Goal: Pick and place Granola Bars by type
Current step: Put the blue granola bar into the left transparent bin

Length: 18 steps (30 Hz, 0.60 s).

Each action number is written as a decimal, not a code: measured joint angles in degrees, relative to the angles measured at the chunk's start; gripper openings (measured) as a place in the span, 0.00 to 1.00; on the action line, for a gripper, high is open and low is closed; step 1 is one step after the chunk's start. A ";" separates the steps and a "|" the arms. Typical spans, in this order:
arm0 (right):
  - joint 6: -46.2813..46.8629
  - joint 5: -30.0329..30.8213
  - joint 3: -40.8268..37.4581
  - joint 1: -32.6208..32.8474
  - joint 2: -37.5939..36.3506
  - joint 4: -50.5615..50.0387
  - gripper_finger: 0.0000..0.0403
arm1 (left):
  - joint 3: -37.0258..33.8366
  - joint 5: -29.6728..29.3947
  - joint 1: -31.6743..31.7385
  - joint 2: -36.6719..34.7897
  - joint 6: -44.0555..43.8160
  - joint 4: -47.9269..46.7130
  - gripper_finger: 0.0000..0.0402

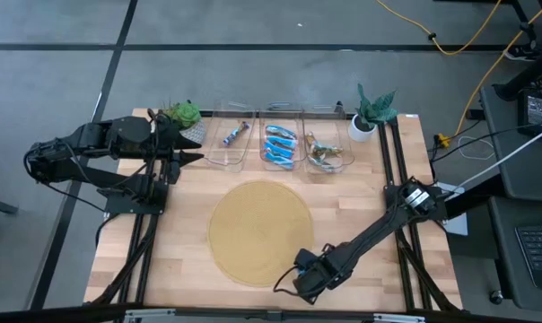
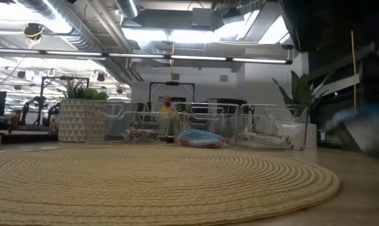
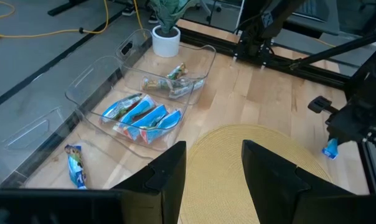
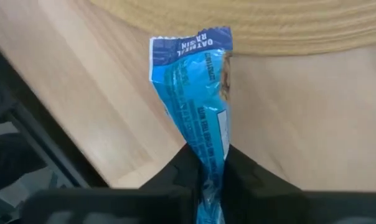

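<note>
Blue granola bar (image 4: 197, 118) clamped in my right gripper (image 4: 208, 163): long axis runs straight out from the fingers (image 4: 175, 171), free end reaching the edge of the woven mat (image 4: 269, 25). Wrapper glossy bright blue, white print, crimped at the far end, pinched narrow where I hold it.

Right arm (image 1: 370, 235) stretches diagonally from its base at right centre of the high view down to lower centre; gripper (image 1: 300, 283) sits low over the counter (image 1: 361, 269), just off the mat's lower right rim.

Left gripper (image 3: 213, 163) waits with fingers parted, at the upper left of the high view, by the potted plant (image 1: 183, 114).

Three clear bins (image 1: 283, 148) stand in a row along the top edge: left one holds a single blue bar (image 3: 76, 165), middle one several blue bars (image 3: 141, 116), right one silvery green-brown bars (image 3: 172, 81).
</note>
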 joint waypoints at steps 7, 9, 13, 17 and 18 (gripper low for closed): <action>-0.02 3.53 0.00 0.06 -6.07 -3.89 0.09 | 0.00 0.00 0.00 0.01 -0.02 -0.04 0.37; -0.26 6.53 0.00 0.02 -8.30 -4.80 0.08 | 0.00 0.12 0.00 0.00 -0.02 -0.04 0.37; -0.39 13.92 0.00 -0.03 -12.70 -5.56 0.09 | 0.00 1.79 0.00 0.03 -0.18 -0.03 0.37; -1.87 21.85 0.02 0.00 -16.88 -5.54 0.12 | -0.07 2.82 0.00 0.07 -2.13 0.04 0.37; -3.13 23.35 0.02 -0.05 -17.87 -5.16 0.12 | -0.40 3.01 0.02 0.03 -2.55 0.42 0.37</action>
